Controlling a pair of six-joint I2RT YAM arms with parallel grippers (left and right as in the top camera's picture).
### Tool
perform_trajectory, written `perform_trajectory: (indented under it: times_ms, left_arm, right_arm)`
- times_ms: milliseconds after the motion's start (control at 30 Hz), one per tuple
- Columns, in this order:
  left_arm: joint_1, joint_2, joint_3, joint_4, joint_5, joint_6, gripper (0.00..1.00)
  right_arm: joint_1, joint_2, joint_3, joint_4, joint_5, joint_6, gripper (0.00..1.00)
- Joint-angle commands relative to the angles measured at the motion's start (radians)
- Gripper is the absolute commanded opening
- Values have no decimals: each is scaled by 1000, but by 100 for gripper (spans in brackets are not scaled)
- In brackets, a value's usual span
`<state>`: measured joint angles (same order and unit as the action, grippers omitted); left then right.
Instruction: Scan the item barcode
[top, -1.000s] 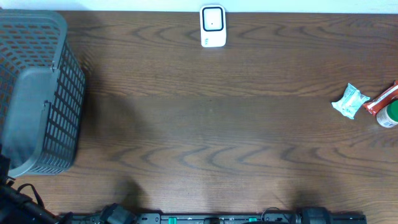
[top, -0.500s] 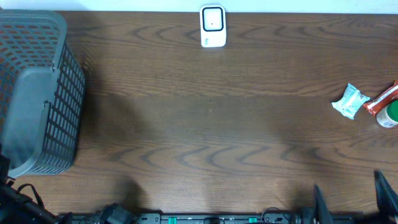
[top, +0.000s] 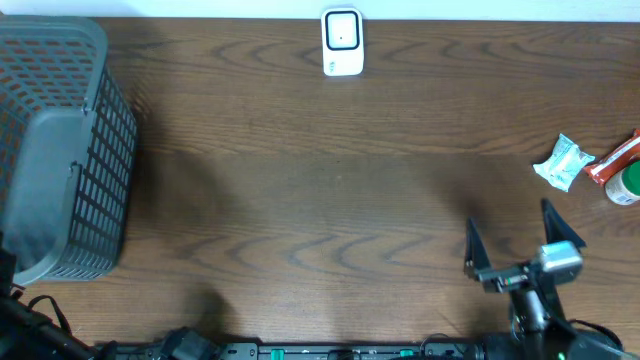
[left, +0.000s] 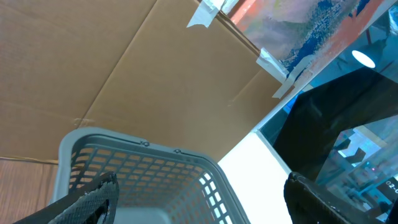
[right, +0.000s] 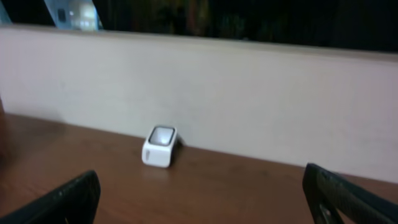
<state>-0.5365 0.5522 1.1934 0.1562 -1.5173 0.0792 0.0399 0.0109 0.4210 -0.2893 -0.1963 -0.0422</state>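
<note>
1. A dark wooden table (top: 320, 180) stands against a pale wall (right: 249, 93), with a grey basket (top: 60, 150) at its left end.
2. The white scanner (top: 342, 42) stands at the middle of the far edge.
3. A pale packet (top: 563, 162), a red pack (top: 615, 160) and a green-capped bottle (top: 625, 187) lie together at the right edge.
4. The right gripper (top: 508, 214) hovers apart from them, jaws spread wide, holding nothing.
5. The left gripper (left: 202, 180) faces the basket, jaws wide apart and empty.

On the tabletop (top: 330, 200), the barcode scanner (top: 342, 42) stands at twelve o'clock against the far edge. The basket (top: 105, 180) fills the nine-to-ten o'clock side at the left edge. At three o'clock, by the right edge, a small packet (top: 564, 162) lies just left of a sachet (top: 615, 160) and a round container (top: 626, 187). The right gripper (top: 508, 213) hangs at five o'clock, apart from them.
</note>
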Motion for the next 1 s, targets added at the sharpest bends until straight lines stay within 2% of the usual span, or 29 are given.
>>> perform_trajectory:
  times_ms: [0, 500, 667, 900, 967]
  left_arm:
    - [3, -5, 2, 2, -51, 6, 85]
    - [3, -5, 2, 2, -51, 6, 85]
    - [3, -5, 2, 2, -51, 6, 85]
    - [3, -5, 2, 2, -51, 6, 86]
    - [3, -5, 2, 2, -51, 6, 86]
  right_arm:
    - [2, -5, -89, 70, 27, -8, 99]
    - [0, -6, -406, 469, 81, -8, 99]
    - [0, -6, -415, 435, 133, -8, 99]
    - [0, -6, -415, 228, 143, -8, 99]
    - [0, -6, -415, 218, 145, -8, 99]
